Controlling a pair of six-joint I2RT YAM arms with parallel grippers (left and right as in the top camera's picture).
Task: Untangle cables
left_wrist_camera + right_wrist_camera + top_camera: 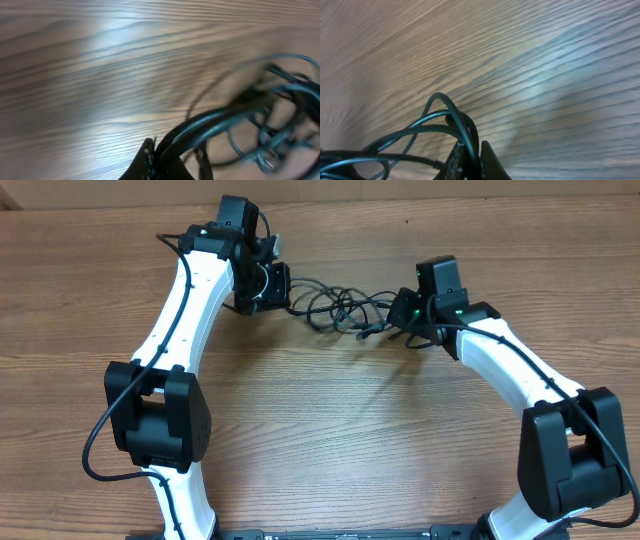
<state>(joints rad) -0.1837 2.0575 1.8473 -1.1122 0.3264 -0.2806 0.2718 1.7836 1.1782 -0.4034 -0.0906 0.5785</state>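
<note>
Jaws, left: pressed together, pinching a strand of the cables (335, 308) at the knot's 9 o'clock edge.
Jaws, right: pressed together, pinching a strand at the knot's 3 o'clock edge; the right wrist view shows it arching up out of the closed tips.
Cables: one loose knot of thin black loops held above the surface (320, 440), at its 12 o'clock side, strung between your two grips. From the left jaws it runs toward 3 o'clock, from the right jaws toward 9 o'clock. What looks like a plug (364, 332) pokes out at the knot's 5 o'clock.
Step in hand, as judged: drawing the knot apart.
Handling: draw your grips away from each other slowly, left toward 9, right toward 3, low over the surface. Stop if the loops cinch instead of sliding, then take a different strand. The left wrist view is blurred, so do not rely on it to tell which strand you hold.
</note>
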